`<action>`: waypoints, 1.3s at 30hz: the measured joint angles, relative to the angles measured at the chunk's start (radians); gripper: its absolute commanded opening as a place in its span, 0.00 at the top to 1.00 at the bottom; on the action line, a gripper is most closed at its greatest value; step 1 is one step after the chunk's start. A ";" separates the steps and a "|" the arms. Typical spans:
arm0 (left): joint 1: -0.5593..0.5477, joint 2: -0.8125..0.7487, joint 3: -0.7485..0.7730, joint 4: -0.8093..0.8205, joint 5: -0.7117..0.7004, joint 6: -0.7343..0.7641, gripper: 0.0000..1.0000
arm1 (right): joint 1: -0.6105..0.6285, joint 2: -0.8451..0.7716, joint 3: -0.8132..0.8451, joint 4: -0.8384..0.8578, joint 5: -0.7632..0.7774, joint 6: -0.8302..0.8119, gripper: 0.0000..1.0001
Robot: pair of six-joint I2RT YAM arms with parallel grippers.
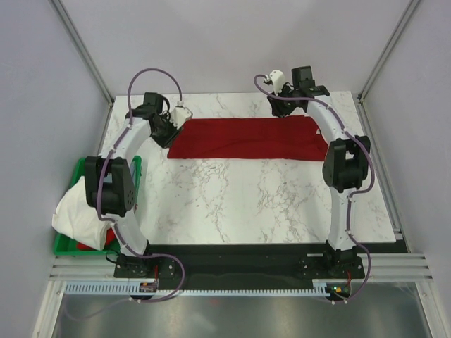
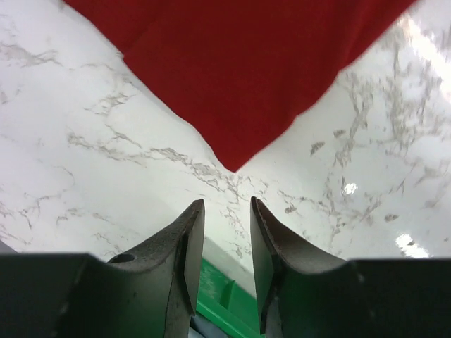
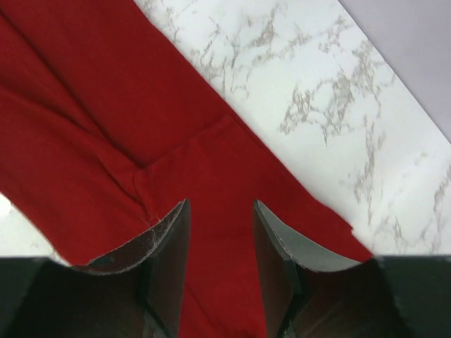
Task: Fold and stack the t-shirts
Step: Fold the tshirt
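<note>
Top view: the red shirt [image 1: 246, 139] is lying flat as a wide band across the far half of the table [image 1: 232, 204], apparently already doubled lengthwise. The left gripper [image 1: 171, 132] is hanging at its left end and the right gripper [image 1: 280, 107] at its far right edge. A white shirt [image 1: 77, 211] is spilling over the bin [image 1: 135, 167] at the near left.

Left wrist: the left gripper [image 2: 227, 211] is standing part-open and empty over bare table, just short of a corner of the red shirt [image 2: 239, 77]. The bin [image 2: 218, 296] is showing beneath the fingers.

Right wrist: the right gripper [image 3: 222, 211] is hovering part-open over the red shirt [image 3: 106, 141], beside a seam and a layered edge. It is pinching nothing (it is not touching the cloth).

Handling, as judged: the cloth is looking light, limp and grippy. It will likely be sagging and dragging if lifted at one point, so corners or doubled edges, taken at both ends together, are looking like the best holds.

Room: the near half of the table is offering open space for folding toward. The far and right table edges are sitting close to the red shirt.
</note>
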 measured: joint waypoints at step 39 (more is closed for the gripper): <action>-0.024 0.219 -0.009 0.013 0.008 0.242 0.98 | -0.041 -0.301 -0.377 -0.029 0.095 -0.040 0.55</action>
